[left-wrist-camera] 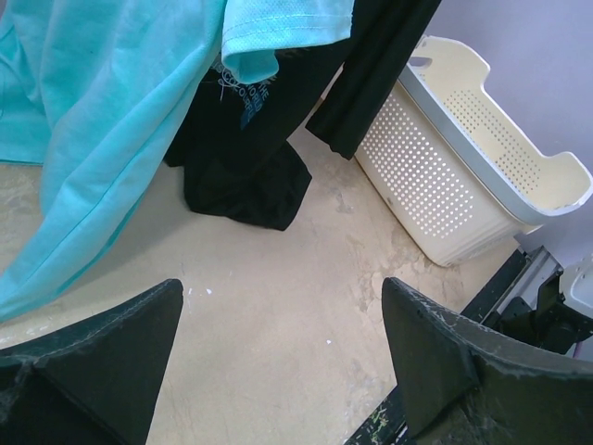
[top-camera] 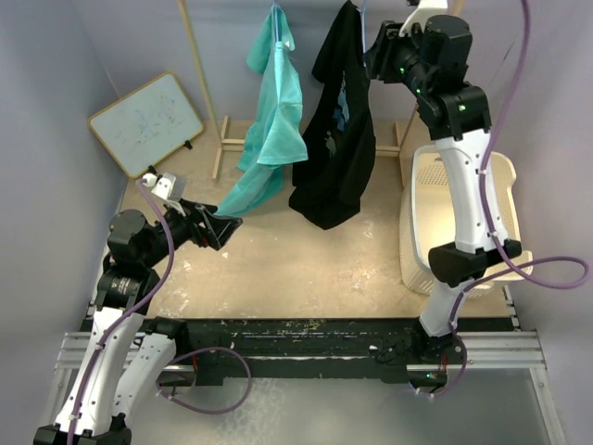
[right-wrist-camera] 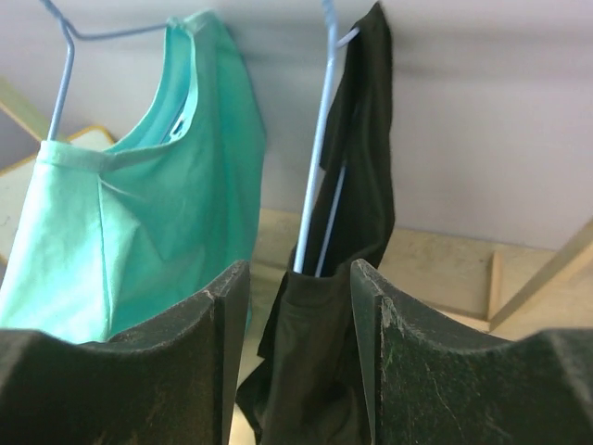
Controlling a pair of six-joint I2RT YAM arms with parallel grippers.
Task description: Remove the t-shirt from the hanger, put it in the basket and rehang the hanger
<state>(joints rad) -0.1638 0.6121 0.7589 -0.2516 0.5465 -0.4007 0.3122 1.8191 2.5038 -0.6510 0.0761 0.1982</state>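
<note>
A black t-shirt [top-camera: 338, 139] hangs on a light blue wire hanger [right-wrist-camera: 315, 158] at the back, next to a teal t-shirt [top-camera: 273, 120] on its own hanger [right-wrist-camera: 60, 83]. My right gripper [top-camera: 371, 57] is raised high against the black shirt's top. In the right wrist view its jaws [right-wrist-camera: 298, 269] stand partly apart with the black shirt [right-wrist-camera: 366, 139] and hanger wire between them; a gap shows at the left finger. My left gripper [top-camera: 227, 225] is open and empty, low by the teal shirt's hem [left-wrist-camera: 83, 185], fingers wide over bare table [left-wrist-camera: 281, 287].
A white perforated laundry basket [top-camera: 491, 176] stands at the right, also in the left wrist view [left-wrist-camera: 435, 176]. A small whiteboard [top-camera: 146, 120] leans at the back left. The wooden rack's posts [top-camera: 199, 65] and base rail run behind the shirts.
</note>
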